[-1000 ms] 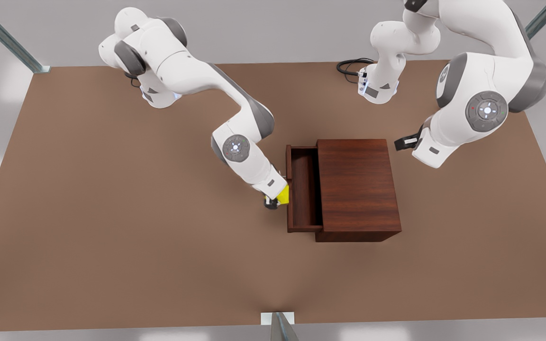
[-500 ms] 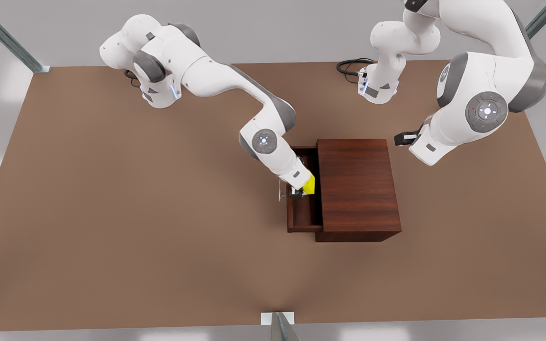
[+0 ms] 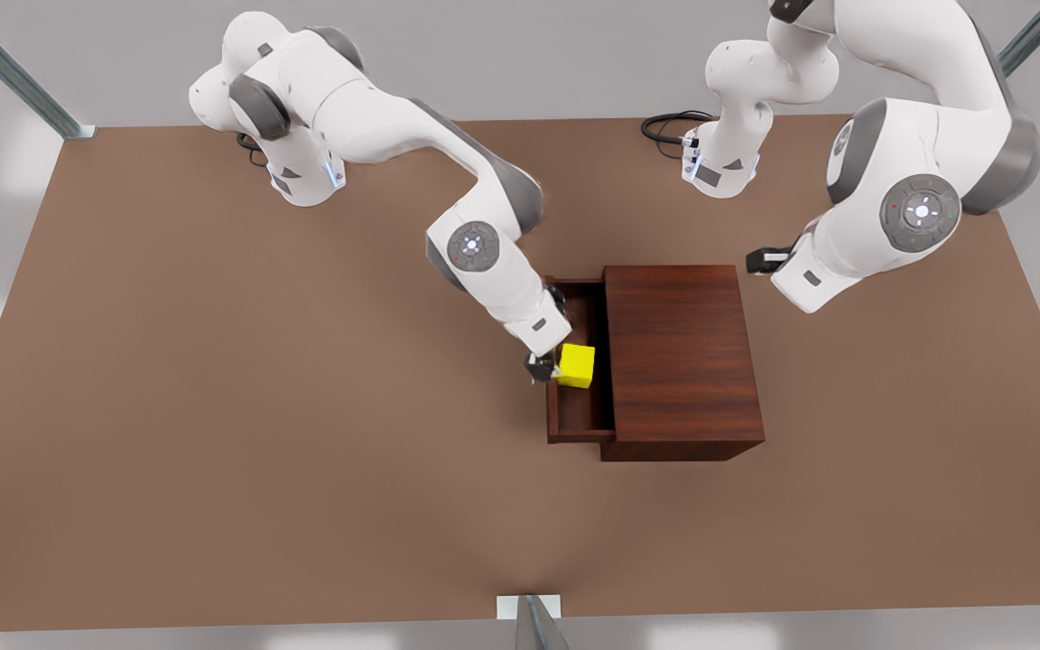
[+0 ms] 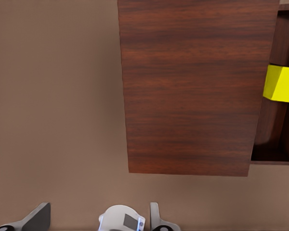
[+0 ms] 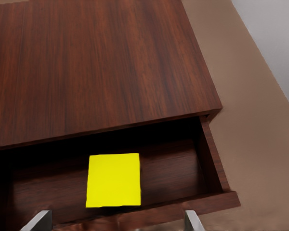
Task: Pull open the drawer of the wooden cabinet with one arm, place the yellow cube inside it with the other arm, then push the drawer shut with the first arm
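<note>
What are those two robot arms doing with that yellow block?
The right gripper hangs open over the pulled-out drawer of the wooden cabinet. The yellow cube sits inside the drawer, free of the fingers, so it looks dropped off. The left gripper waits open past the cabinet's far side, on the front view's right. The drawer has not yet been pushed shut.

Yellow against dark wood

The yellow cube (image 3: 576, 366) is plain bright yellow; the wooden cabinet (image 3: 681, 357) and drawer (image 3: 578, 424) are dark reddish-brown (grain streaks visible), on a flat tan-brown counter (image 3: 213, 406).
</note>
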